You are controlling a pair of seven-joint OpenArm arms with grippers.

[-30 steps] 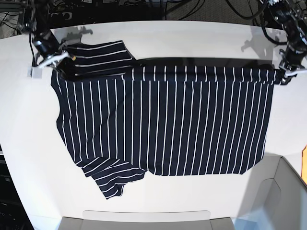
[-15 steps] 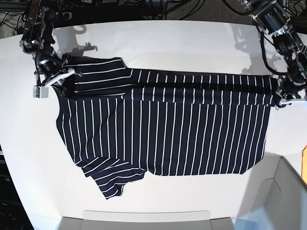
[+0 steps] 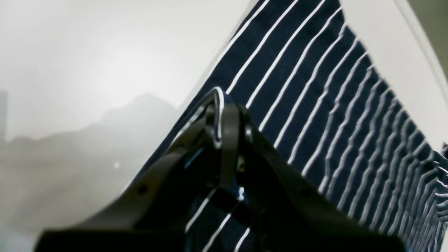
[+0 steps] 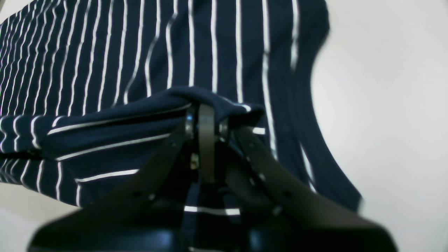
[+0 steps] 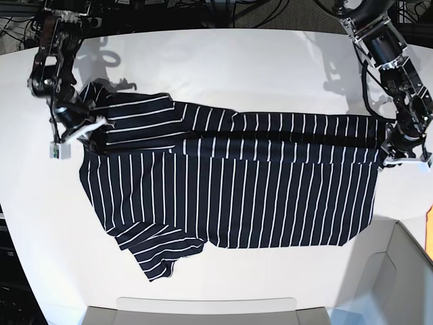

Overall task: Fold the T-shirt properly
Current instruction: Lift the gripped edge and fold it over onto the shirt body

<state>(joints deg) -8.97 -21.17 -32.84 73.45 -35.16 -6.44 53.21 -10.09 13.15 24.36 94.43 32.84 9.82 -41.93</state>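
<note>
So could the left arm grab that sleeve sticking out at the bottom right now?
Probably not: the left gripper is shut on the T-shirt edge, and the bottom sleeve lies across the table.

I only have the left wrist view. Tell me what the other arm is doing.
Observer: The right gripper is shut on a fold of the T-shirt, at the hem end.
Operator: Give me the shirt's overall layout.
Observer: The far edge is doubled over toward the near side in a long band; the left gripper pinches its opposite end.
Operator: Report the near sleeve.
Observer: It lies flat on the table, unfolded.
</note>
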